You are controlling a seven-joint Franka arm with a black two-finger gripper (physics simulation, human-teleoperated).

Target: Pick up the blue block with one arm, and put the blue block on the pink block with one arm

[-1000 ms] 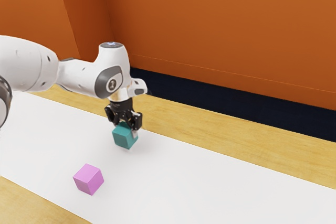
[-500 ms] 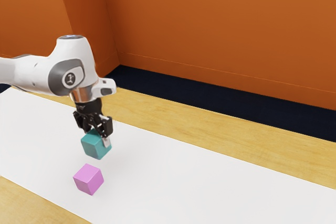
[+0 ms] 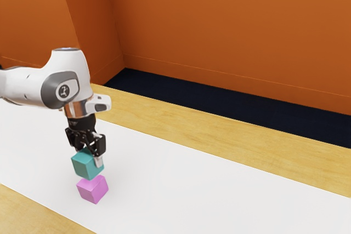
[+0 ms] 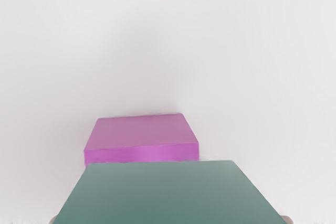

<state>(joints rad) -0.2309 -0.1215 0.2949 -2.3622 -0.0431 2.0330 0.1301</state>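
1. Plain matte blue-green cube block (image 4: 168, 192): one flat face showing, large and soft-edged, closest to the camera.
2. Plain matte pink cube block (image 4: 140, 139): top face and one side face showing. It sits on the worktop just beyond the blue-green cube block, which covers its near lower edge.
3. Smooth white worktop (image 4: 168, 35): surrounds both blocks.
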